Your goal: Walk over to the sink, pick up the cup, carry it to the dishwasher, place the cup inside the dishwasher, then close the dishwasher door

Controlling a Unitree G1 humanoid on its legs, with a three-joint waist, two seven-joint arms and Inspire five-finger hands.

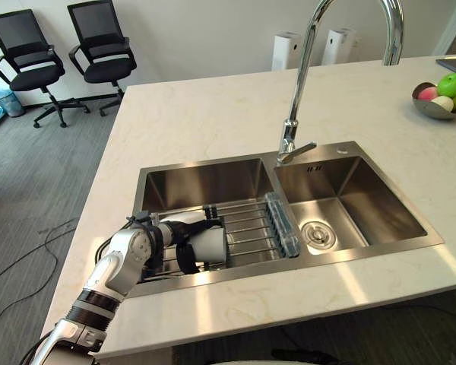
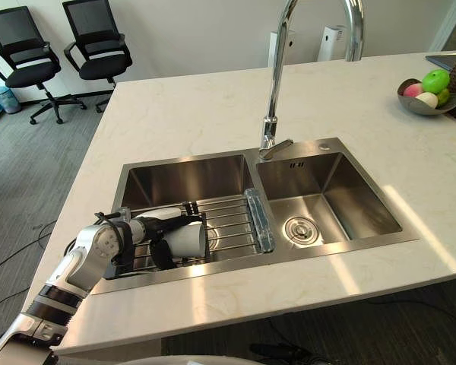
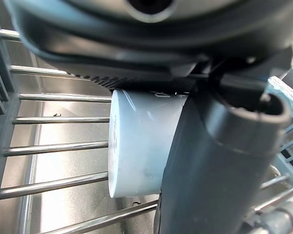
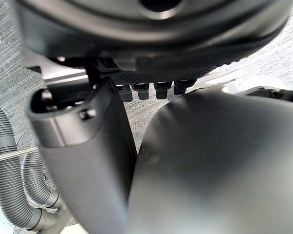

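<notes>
My left hand (image 1: 169, 233) is open around the white cup (image 1: 213, 245); the cup lies sideways on the sink (image 1: 201, 187) rack (image 1: 248, 226).

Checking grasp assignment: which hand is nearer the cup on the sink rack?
Left. The left hand is open around the cup on the rack in the left basin of the sink. The right hand is over carpeted floor, away from the sink.

Cup (image 1: 210, 245): white, plain, lying on its side.
Cup place: on the wire rack (image 1: 251, 224) over the left basin of the sink (image 1: 342, 149), near the front wall.
Cup hold: not held yet; the left hand (image 1: 185, 255) has its dark fingers spread around it.
Sink: steel, with two basins.
</notes>
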